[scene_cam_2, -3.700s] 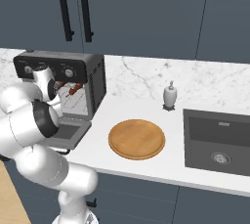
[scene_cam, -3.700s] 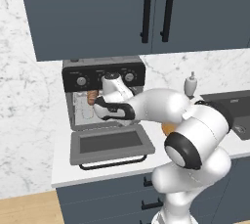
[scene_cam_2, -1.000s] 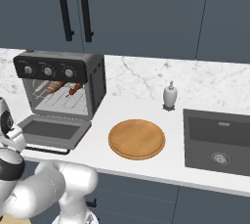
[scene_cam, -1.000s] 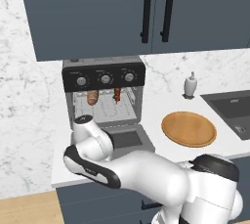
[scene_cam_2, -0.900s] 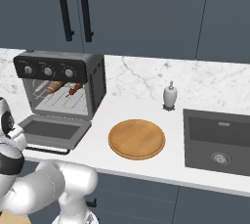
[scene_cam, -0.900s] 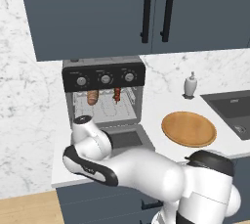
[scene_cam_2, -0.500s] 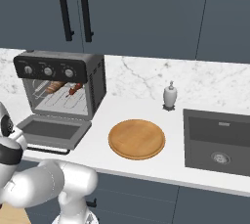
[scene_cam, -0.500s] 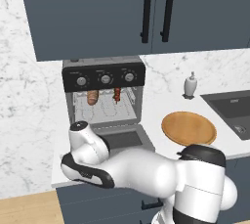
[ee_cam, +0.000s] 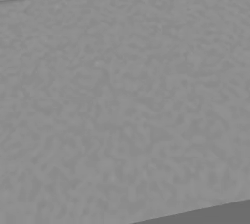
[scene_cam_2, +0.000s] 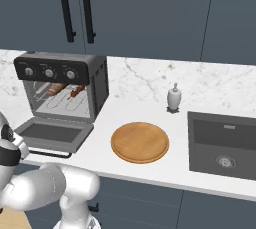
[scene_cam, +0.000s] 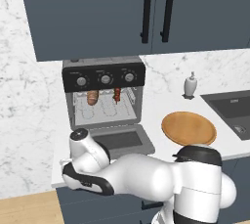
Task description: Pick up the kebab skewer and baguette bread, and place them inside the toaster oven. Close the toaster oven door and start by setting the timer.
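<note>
Skewer (scene_cam: 117, 94) and baguette (scene_cam: 92, 96) racked in oven (scene_cam: 103, 98); door (scene_cam: 118, 141) down. I cannot tell my tool's opening. Risk: lifting blind from below may miss the handle.

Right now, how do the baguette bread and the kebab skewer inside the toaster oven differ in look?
The baguette bread is a thick golden-brown loaf; the kebab skewer is thinner, with dark red and brown chunks. From the left base view the baguette bread sits toward the left of the rack and the kebab skewer toward the right. Both lie inside the toaster oven, whose toaster oven door hangs open.
</note>
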Robot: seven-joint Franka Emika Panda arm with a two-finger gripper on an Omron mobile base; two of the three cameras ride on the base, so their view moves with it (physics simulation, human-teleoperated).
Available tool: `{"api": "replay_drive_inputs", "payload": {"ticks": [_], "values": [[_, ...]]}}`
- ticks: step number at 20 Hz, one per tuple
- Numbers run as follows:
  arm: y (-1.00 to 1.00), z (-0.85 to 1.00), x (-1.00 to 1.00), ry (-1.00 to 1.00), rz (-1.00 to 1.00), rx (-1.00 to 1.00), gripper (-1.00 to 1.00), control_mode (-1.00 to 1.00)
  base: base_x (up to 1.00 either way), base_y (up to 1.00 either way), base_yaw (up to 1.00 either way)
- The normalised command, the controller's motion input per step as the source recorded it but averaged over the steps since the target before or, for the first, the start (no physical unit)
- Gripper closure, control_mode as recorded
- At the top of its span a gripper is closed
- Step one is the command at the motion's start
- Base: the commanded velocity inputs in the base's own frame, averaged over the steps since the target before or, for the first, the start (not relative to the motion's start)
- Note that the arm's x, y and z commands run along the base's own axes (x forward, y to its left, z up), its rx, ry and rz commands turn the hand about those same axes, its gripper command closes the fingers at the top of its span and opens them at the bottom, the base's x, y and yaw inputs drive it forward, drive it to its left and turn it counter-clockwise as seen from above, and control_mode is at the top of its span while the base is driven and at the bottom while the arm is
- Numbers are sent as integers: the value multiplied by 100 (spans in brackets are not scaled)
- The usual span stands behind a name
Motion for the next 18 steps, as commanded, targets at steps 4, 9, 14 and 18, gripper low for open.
{"api": "replay_drive_inputs", "payload": {"ticks": [4,9,14,18], "values": [[0,-14,39,-5,5,0,-100,-100,0,0,0],[0,-18,37,-6,6,0,-100,-100,0,0,0],[-5,-23,19,-14,5,0,-100,-100,0,0,0],[-22,-3,43,-15,2,0,-100,-100,0,0,0]]}}
